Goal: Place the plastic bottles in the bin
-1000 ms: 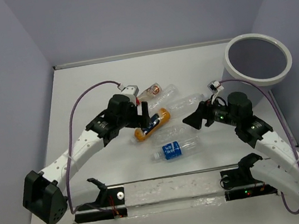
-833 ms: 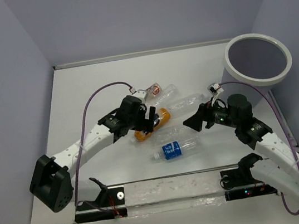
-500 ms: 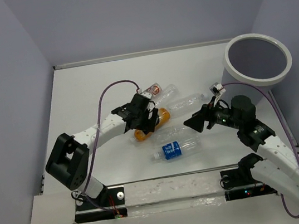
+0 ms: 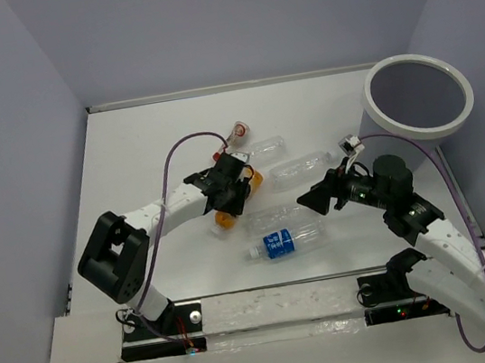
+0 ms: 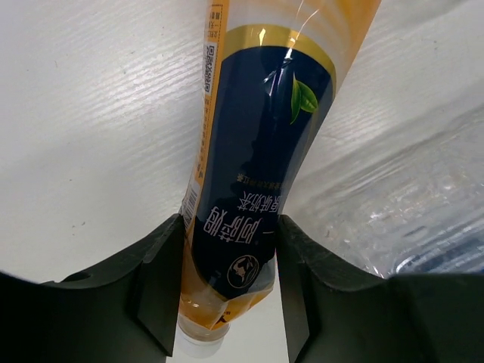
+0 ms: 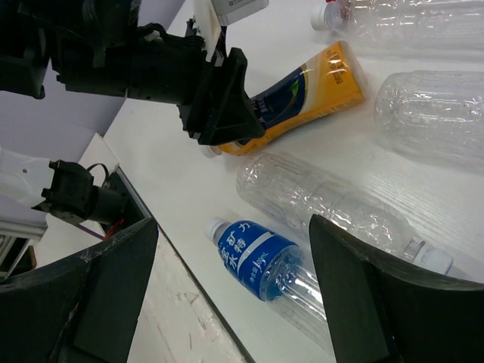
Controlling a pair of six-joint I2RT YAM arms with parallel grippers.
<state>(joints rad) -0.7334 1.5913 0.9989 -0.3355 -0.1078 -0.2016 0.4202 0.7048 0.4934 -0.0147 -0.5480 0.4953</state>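
The left gripper (image 5: 231, 261) is clamping its 2 black fingers (image 5: 159, 287) on the orange bottle (image 5: 265, 151) near its cap end, and the bottle is lying slantwise at the middle of the white table (image 4: 129, 153), just beside a plain clear bottle (image 4: 271, 217). The right gripper (image 4: 307, 197) is hovering with its jaws standing apart, gripping nothing, near that clear bottle and the blue-labelled clear bottle (image 4: 281, 242). The bin (image 4: 413, 56) is standing at the far right, well apart from the orange bottle.
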